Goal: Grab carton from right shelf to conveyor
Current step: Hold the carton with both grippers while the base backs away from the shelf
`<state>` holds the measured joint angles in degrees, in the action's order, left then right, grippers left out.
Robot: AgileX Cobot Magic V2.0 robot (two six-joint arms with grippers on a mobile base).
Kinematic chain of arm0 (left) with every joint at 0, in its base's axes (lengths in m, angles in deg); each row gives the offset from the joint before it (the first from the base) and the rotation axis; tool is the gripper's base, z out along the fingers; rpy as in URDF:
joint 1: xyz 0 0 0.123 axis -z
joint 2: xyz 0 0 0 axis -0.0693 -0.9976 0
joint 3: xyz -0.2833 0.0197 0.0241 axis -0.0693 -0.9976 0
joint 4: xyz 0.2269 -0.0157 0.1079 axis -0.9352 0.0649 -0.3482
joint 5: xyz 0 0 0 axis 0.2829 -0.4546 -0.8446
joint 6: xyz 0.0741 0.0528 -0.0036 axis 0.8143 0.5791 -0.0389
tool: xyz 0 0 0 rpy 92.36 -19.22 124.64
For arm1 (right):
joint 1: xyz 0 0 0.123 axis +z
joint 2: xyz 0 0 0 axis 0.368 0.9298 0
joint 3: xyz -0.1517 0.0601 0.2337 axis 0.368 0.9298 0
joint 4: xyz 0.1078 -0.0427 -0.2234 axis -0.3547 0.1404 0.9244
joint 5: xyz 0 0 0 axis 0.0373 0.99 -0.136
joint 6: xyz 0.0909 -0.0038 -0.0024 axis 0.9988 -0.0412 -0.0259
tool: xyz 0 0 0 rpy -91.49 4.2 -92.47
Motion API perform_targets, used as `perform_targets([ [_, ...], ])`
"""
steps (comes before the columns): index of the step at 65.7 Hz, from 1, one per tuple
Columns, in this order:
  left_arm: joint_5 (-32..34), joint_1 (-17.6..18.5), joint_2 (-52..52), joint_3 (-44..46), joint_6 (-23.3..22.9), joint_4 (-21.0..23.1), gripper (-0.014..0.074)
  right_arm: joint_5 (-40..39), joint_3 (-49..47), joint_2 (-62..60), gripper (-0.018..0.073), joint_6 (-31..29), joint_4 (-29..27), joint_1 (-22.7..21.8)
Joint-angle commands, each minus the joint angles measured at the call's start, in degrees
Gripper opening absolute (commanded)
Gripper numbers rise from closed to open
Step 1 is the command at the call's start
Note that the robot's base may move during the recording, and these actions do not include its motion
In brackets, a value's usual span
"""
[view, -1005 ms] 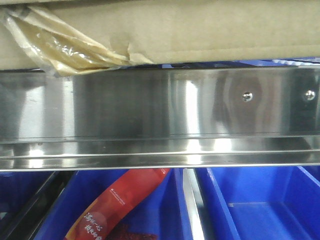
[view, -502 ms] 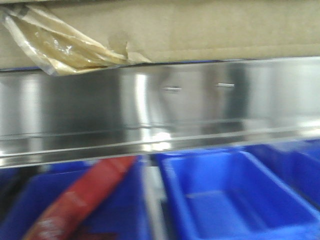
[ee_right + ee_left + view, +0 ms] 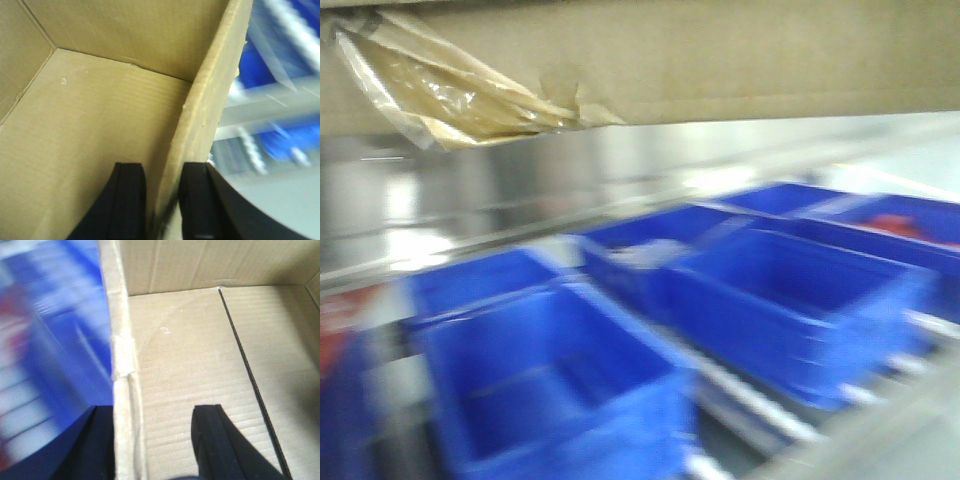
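Note:
The brown carton (image 3: 720,60) fills the top of the front view, with peeling tape (image 3: 450,95) hanging at its left. The left wrist view looks into the empty carton (image 3: 200,350). My left gripper (image 3: 152,412) straddles its left wall: the outer finger touches the wall and the inner finger (image 3: 212,440) stands apart from it inside. The right wrist view shows the carton's inside (image 3: 100,115). My right gripper (image 3: 162,170) is shut on the right wall, one finger on each side.
Several blue bins (image 3: 550,400) lie below the carton, blurred by motion, with another row (image 3: 790,290) to the right. A shiny steel shelf rail (image 3: 440,210) runs behind them at the left. Blue blur shows outside the carton in both wrist views.
The steel rail, red packet and blue bins have swept left and up across the front view. The carton keeps its place at the top of the view.

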<state>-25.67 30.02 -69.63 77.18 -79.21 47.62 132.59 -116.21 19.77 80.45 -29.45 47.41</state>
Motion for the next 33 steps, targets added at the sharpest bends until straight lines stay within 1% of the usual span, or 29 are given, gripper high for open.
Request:
perform_targets([
  [1, 0.4, 0.5, 1.1, 0.3, 1.9, 0.4, -0.0015, -2.7, -0.2, -0.8, -0.0068, -1.6, 2.2, -0.5],
  [33, 0.4, 0.5, 1.1, 0.3, 1.9, 0.4, -0.0015, -2.7, -0.2, -0.8, -0.0068, -1.6, 2.2, -0.5],
])
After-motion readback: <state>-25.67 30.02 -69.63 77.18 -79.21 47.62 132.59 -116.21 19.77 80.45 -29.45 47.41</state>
